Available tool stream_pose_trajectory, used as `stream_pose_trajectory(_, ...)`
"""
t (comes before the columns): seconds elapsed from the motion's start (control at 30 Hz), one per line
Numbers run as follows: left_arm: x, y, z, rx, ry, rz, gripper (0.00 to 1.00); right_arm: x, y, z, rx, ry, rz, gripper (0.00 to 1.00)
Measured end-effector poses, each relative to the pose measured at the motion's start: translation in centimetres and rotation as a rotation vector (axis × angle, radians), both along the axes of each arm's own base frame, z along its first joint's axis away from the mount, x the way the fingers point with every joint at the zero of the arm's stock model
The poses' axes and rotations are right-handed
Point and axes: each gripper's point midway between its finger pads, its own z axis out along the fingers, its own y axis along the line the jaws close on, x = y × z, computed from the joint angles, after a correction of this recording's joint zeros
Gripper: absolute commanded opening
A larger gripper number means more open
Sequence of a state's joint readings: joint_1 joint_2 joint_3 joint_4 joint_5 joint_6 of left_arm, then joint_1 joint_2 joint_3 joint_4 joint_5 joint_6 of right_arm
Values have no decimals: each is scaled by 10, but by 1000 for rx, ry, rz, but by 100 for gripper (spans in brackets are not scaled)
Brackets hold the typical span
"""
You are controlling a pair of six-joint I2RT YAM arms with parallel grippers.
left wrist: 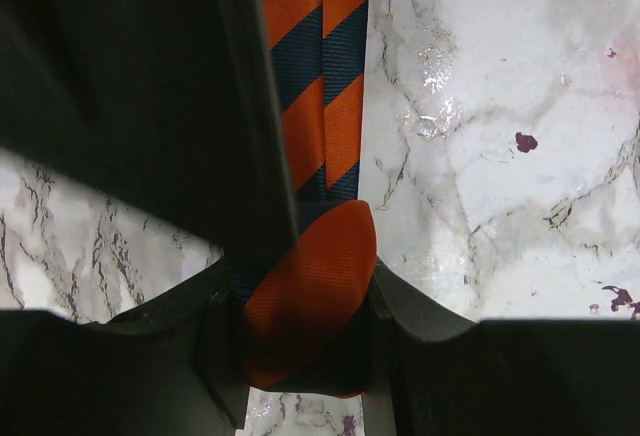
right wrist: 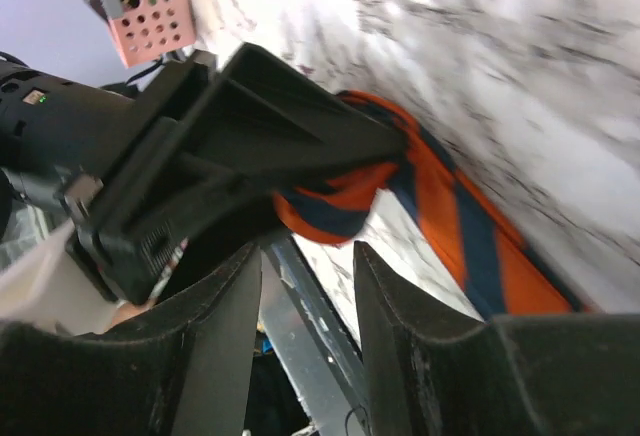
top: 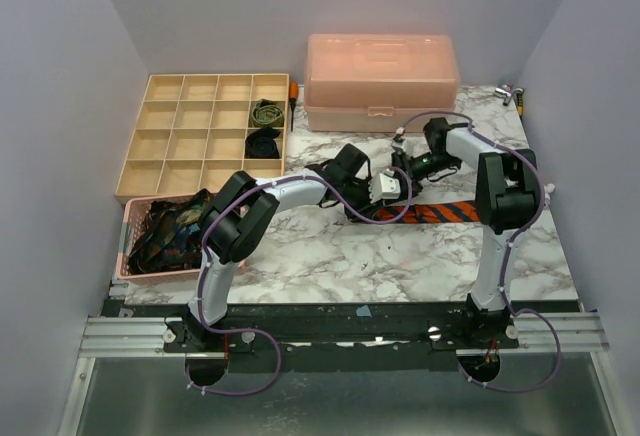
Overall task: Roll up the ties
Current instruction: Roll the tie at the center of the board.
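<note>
An orange-and-navy striped tie point(top: 450, 213) lies flat across the marble table right of centre. Its left end is wound into a small roll point(left wrist: 315, 276), and my left gripper point(left wrist: 305, 316) is shut on that roll, with the strip point(left wrist: 320, 76) running away from the jaws. In the right wrist view the left gripper point(right wrist: 250, 146) holds the roll point(right wrist: 335, 206) just above my right gripper point(right wrist: 305, 291), which stands open with nothing between its fingers. From above, the left gripper point(top: 385, 188) and right gripper point(top: 402, 168) meet at the tie's end.
A tan compartment organizer point(top: 180, 141) at the back left holds an olive rolled tie point(top: 267, 112) and a dark rolled tie point(top: 263, 142). A pink perforated basket point(top: 128, 256) of loose ties sits in front of it. A pink lidded box point(top: 380, 81) stands at the back.
</note>
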State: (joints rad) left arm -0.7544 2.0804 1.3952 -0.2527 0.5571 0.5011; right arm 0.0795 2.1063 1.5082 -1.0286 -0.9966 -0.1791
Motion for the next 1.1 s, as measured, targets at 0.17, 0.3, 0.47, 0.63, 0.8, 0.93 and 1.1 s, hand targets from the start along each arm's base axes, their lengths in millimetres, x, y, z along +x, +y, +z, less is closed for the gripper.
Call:
stream_pose_trajectory(0.17,-1,1,-1,3,3,0,0,-13,38,-2,58,30,52,45)
stream_pose_trajectory(0.3,-2,2,-1,8,8,0,0,-16,40,-10,67,52,34,45)
stream_pose_trajectory(0.47,-1,2,-1,9,5,-3,0,-28,36,-25,49,92,24,45)
stream_pose_trajectory(0.63,-1,2,-1,11,0,-7,0,-27,37,-26,57,88,8,40)
stream_pose_trajectory(0.8,-1,2,-1,11,1,-6,0,-26,38,-25,61,94,5,32)
stream_pose_trajectory(0.93,-1,2,-1,11,0,-8,0,-26,39,-28,75,108,5,1)
stream_pose_trajectory(1.1,-1,3,-1,14,-2,-13,18,-27,38,-32,79,128,-1,0)
